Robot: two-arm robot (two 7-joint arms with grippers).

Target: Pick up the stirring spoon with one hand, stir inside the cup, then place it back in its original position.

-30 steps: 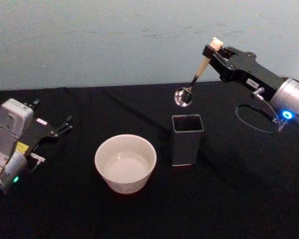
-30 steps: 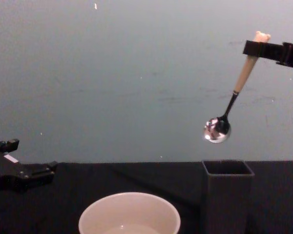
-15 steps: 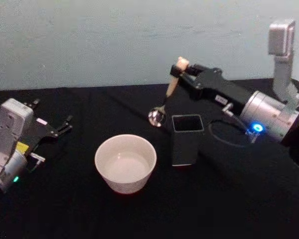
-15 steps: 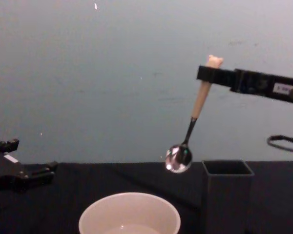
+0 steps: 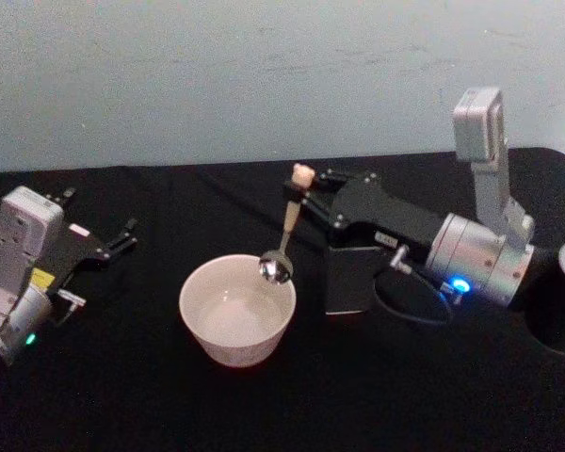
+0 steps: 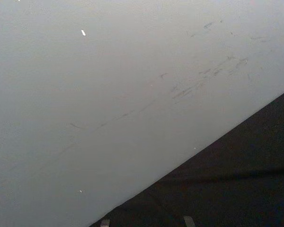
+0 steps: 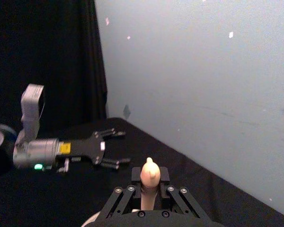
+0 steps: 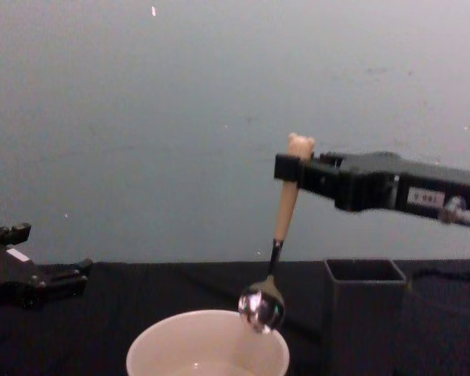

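Our right gripper (image 5: 303,191), clamped on the stirring spoon (image 5: 286,226) by its cream handle, hangs the bowl over the cup (image 5: 234,353) near rim level; we should lower straight, clear of the wall. Left gripper (image 5: 122,237) lies parked, fingers spread.

pale scuffed wall (image 5: 217,75), black tablecloth (image 5: 264,405)

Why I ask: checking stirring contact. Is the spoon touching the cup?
Cannot tell. In head and chest views the spoon overlaps the cup rim; neither gap nor contact shows.
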